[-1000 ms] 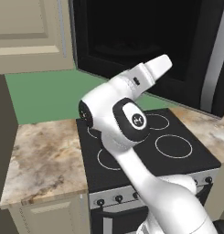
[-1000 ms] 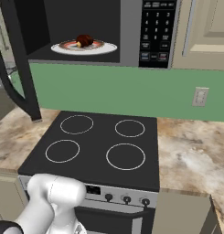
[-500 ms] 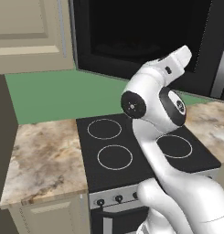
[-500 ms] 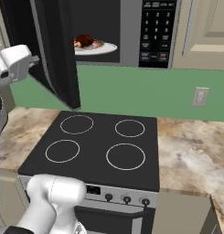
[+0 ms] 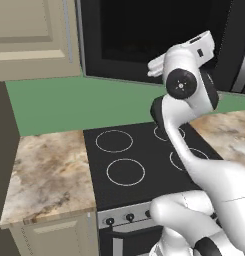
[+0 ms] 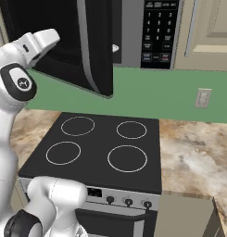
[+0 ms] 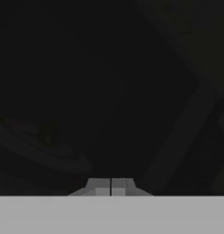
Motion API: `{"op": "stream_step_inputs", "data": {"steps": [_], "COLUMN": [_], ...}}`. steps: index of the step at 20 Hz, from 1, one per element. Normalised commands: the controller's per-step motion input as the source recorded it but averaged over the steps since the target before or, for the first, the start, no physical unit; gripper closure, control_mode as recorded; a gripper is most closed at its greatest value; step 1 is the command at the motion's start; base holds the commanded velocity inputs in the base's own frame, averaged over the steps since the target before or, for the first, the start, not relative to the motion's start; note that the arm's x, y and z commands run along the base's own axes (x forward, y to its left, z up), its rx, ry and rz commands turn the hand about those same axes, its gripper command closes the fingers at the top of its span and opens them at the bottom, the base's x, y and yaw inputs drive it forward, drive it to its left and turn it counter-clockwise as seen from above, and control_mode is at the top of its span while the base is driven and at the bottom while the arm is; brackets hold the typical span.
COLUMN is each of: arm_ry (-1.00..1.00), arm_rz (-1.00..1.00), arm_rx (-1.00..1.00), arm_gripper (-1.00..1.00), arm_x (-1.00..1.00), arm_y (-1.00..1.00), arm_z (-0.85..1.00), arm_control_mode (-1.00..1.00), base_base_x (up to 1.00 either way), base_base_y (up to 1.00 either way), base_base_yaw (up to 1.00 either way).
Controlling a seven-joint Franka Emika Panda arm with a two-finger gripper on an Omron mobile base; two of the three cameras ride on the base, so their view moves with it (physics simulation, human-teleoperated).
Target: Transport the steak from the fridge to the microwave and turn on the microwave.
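gripper [image 7: 110,186]: jaws closed together, holding nothing, up against dark glass door
wide black microwave [image 6: 133,32]: above black stove [image 6: 98,150], door [image 6: 73,46] swung partly open
steak: hidden behind door, cannot tell its place
black keypad [image 6: 160,32]: right side

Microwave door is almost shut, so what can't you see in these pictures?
- Inside of the microwave: right base view, its door hides the steak; a sliver of white plate peeks out.
- Keypad labels: too small.
- Hand view: dark glass; gripper shut.
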Motion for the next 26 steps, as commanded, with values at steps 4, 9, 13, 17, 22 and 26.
{"op": "stream_step_inputs", "data": {"steps": [4,9,13,17,22,26], "arm_ry": [0.10,0.05,0.00,0.00,0.03,0.09], "arm_rz": [0.17,0.21,0.22,0.22,0.18,0.12], "arm_rx": [0.10,0.15,0.14,0.09,0.10,0.09], "arm_gripper": [1.00,1.00,1.00,1.00,1.00,1.00], "arm_x": [0.54,0.61,0.62,0.62,0.42,0.31], "arm_y": [0.00,0.00,-0.01,-0.06,-0.04,0.00], "arm_z": [0.35,0.10,0.00,0.00,0.09,0.33], "arm_control_mode": [-1.00,-1.00,-1.00,-1.00,-1.00,-1.00], "base_base_x": [0.00,0.00,0.00,0.00,0.00,0.00], "base_base_y": [0.00,0.00,0.00,0.00,0.00,0.00], "base_base_yaw": [0.00,0.00,0.00,0.00,0.00,0.00]}}
